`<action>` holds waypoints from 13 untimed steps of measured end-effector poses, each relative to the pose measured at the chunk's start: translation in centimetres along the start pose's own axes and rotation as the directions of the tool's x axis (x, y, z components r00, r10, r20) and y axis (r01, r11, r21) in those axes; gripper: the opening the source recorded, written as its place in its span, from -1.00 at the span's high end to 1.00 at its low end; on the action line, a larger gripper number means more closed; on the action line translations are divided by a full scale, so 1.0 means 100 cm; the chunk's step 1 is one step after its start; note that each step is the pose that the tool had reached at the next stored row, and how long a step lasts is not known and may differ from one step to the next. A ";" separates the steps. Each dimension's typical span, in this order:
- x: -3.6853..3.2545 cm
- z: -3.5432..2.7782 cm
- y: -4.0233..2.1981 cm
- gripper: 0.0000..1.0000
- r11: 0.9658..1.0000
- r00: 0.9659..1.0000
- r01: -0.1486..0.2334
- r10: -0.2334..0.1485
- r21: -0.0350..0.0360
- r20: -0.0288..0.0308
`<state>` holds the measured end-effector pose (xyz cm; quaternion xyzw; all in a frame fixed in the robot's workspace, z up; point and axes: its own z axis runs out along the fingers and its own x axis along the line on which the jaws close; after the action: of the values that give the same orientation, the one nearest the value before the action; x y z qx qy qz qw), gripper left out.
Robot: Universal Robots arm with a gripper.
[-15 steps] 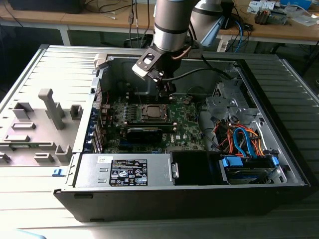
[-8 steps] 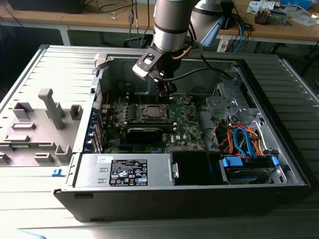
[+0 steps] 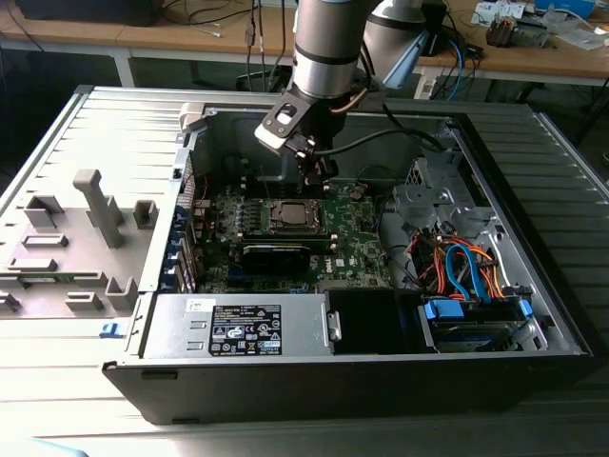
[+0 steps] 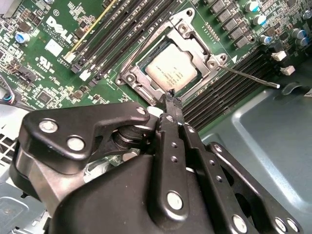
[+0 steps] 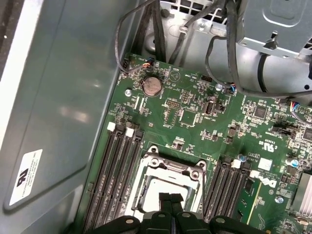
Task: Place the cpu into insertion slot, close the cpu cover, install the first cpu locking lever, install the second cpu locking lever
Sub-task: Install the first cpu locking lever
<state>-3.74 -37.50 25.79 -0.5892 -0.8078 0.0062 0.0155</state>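
Note:
The cpu (image 4: 170, 69) lies in the insertion slot (image 4: 146, 90) on the green board, its silver top facing up. The cpu cover (image 4: 197, 37) lies flat around it as a metal frame. One thin locking lever (image 4: 249, 76) sticks out sideways over the black memory slots. Another lever (image 4: 139, 48) runs along the socket's other side. My gripper (image 4: 169, 99) is shut and holds nothing, its tip at the socket's edge beside the cpu. In the first wrist view the fingertips (image 5: 164, 199) hang over the cpu (image 5: 152, 189) and the cover (image 5: 168, 167). In the exterior view the gripper (image 3: 319, 174) hovers just above the socket (image 3: 290, 215).
The open computer case (image 3: 533, 352) surrounds the board with metal walls. Memory slots (image 4: 117, 29) flank the socket on both sides. Orange and blue cables (image 3: 461, 267) and a drive bay fill the exterior view's right. A power supply (image 3: 238, 328) sits in front. Black cables (image 5: 214, 44) hang beyond the board.

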 end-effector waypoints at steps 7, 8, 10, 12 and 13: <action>-0.0002 -0.0001 -0.0001 0.79 0.999 0.999 0.041 -0.041 0.001 0.001; -0.0002 0.0000 -0.0001 0.79 0.999 0.999 0.046 -0.046 0.001 0.001; -0.0002 0.0000 -0.0001 0.79 0.999 0.999 0.055 -0.055 0.001 0.002; -0.0002 0.0000 -0.0001 0.79 0.998 0.998 0.061 -0.061 0.001 0.002; -0.0002 0.0000 -0.0001 0.79 0.998 0.998 0.064 -0.064 0.001 0.002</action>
<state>-3.74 -37.52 25.79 -0.5630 -0.8263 0.0067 0.0153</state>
